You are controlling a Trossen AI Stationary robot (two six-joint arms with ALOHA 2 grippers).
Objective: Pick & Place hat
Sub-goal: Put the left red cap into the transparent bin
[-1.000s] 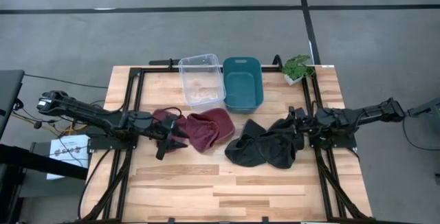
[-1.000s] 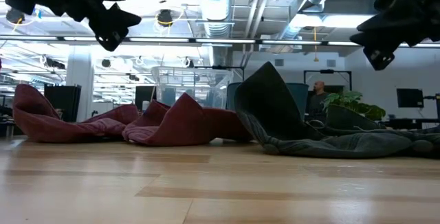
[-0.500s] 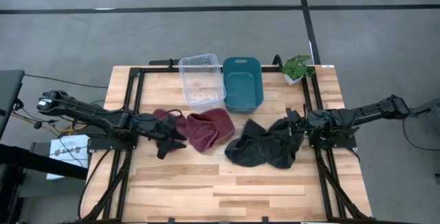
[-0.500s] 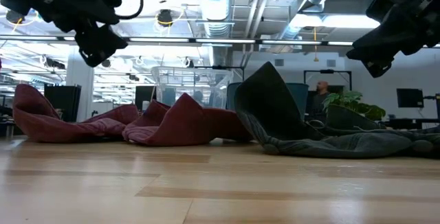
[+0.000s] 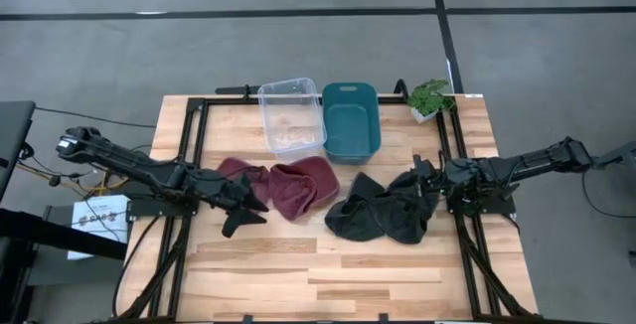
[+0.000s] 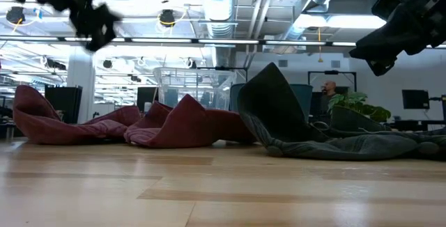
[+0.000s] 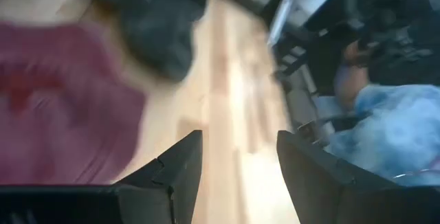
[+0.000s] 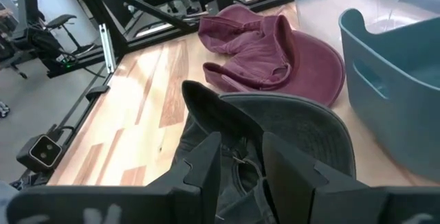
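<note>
A maroon hat [image 5: 293, 187] [image 6: 174, 126] [image 8: 275, 52] lies crumpled at the table's middle, flat on the wood. A black hat [image 5: 383, 215] [image 6: 293, 122] [image 8: 295, 124] lies to its right, with one part standing up in a peak. My left gripper [image 5: 241, 220] [image 6: 90, 35] [image 7: 237, 162] is open and hangs above the wood, just near-left of the maroon hat [image 7: 62, 107]. My right gripper [image 5: 425, 193] [image 6: 380, 56] [image 8: 240, 159] is open, above the black hat's right side and well clear of it.
A clear plastic bin [image 5: 291, 117] and a teal bin [image 5: 352, 120] stand side by side at the far middle, just behind the hats. A small potted plant [image 5: 430, 97] sits at the far right corner. Bare wood stretches along the near half of the table.
My left gripper has swung off the maroon hat's left part toward the near edge, uncovering that part; it is blurred with motion. My right gripper has shifted a little toward the black hat. Both hats lie as before.
</note>
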